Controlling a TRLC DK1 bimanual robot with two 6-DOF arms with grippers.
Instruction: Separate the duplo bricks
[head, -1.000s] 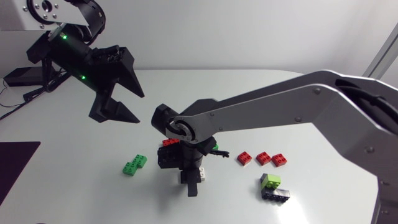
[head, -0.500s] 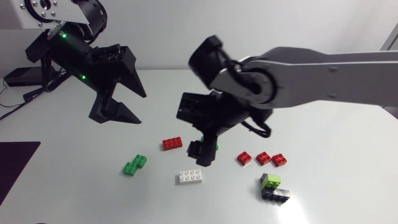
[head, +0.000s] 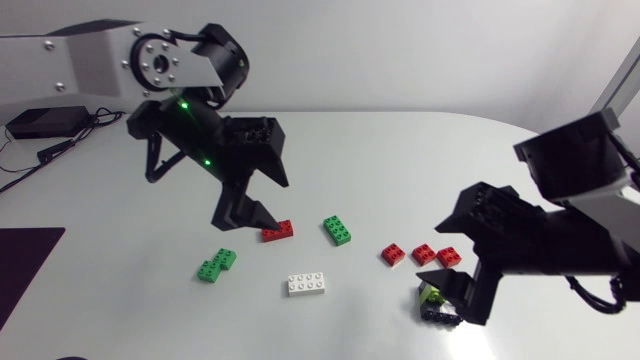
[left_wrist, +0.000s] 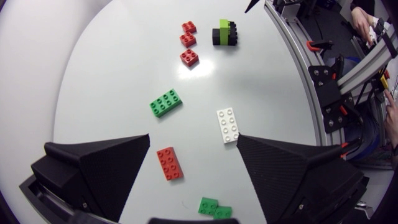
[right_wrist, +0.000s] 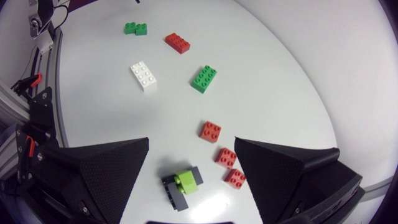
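My left gripper (head: 255, 200) hangs open well above a red 2x4 brick (head: 278, 231), which lies between its fingers in the left wrist view (left_wrist: 169, 163). A green 2x4 brick (head: 337, 230) and a white 2x4 brick (head: 307, 284) lie apart near the middle. Two joined green bricks (head: 217, 264) lie further left. My right gripper (head: 462, 270) is open over a lime brick stacked on a black one (head: 437, 300), seen between its fingers (right_wrist: 183, 185). Three small red bricks (head: 423, 254) lie in a row beside that stack.
The white table (head: 400, 150) has bare room at the back and along the front left. A dark mat (head: 25, 270) lies at the left edge. The loose bricks spread in a band across the table's middle.
My right gripper opened, left the white 2x4 brick on the table and pulled back to the right over the lime-and-black stack. My left arm swung in over the red 2x4 brick.
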